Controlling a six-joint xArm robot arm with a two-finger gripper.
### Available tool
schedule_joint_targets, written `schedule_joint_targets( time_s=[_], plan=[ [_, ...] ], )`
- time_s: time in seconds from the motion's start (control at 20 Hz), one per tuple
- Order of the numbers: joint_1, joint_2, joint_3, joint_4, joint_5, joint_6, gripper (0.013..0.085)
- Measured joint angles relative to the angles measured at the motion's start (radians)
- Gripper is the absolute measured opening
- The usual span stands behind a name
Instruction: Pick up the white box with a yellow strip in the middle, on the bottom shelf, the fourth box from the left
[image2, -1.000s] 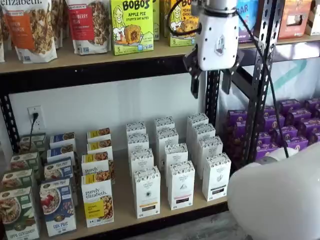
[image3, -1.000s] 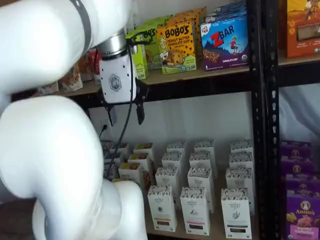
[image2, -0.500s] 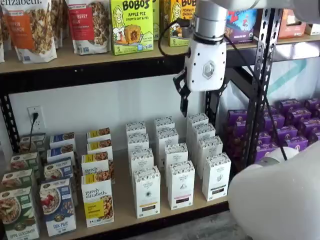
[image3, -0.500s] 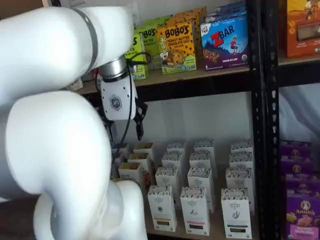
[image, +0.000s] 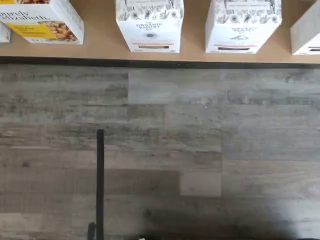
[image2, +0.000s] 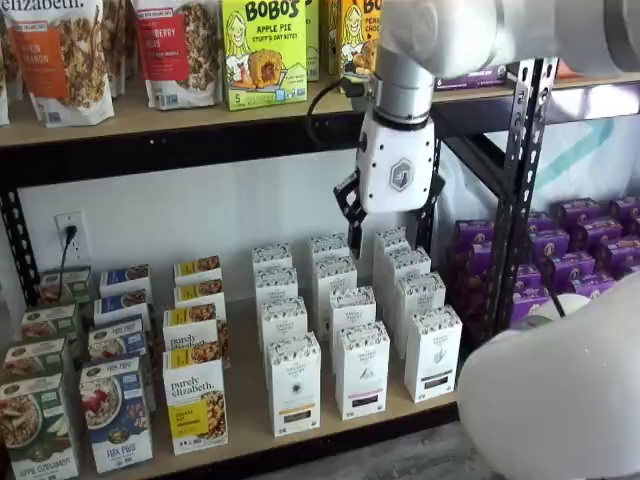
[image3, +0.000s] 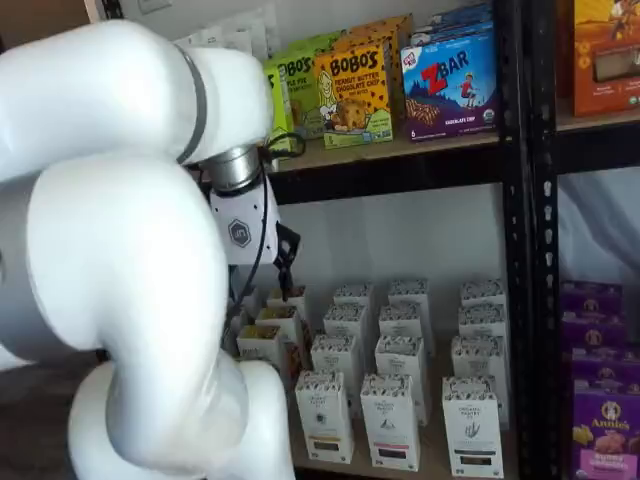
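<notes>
Approach step, nothing gripped yet. Pincer (image2: 385, 235) hangs above bottom shelf (image2: 250, 400), over back rows of white cartons, empty. Fingers seen side-on, gap not plain in pictures; judged wide. White box (image2: 294, 384) with yellow strip stands at front edge, upright, just beside purely elizabeth box (image2: 195, 405) and reddish-band carton (image2: 362, 369). For good grasp: come down forward to front row, centre over narrow sides, keep fingers clear of both neighbours, close only when carton sits between fingers.

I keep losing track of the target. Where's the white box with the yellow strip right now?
In a shelf view, the white box stands at the front edge of the bottom shelf, between the purely elizabeth box and a similar reddish-banded carton.
</notes>
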Motion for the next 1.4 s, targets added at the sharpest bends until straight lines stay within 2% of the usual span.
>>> schedule_joint_targets(
  time_s=[0.2,0.65,0.9,1.2,1.4],
  plan=[
    [0.013,0.067,0.008,-0.007,-0.060,0.015,0.0850],
    [0.048,0.200,0.052,-0.005,-0.276,0.043,0.0850],
    [0.073,0.313,0.054,-0.006,-0.376,0.068,0.0850],
    [0.089,0.455,0.052,-0.035,-0.520,0.102,0.0850],
    [0.094,0.544,0.041,-0.020,-0.605,0.094,0.0850]
  ],
)
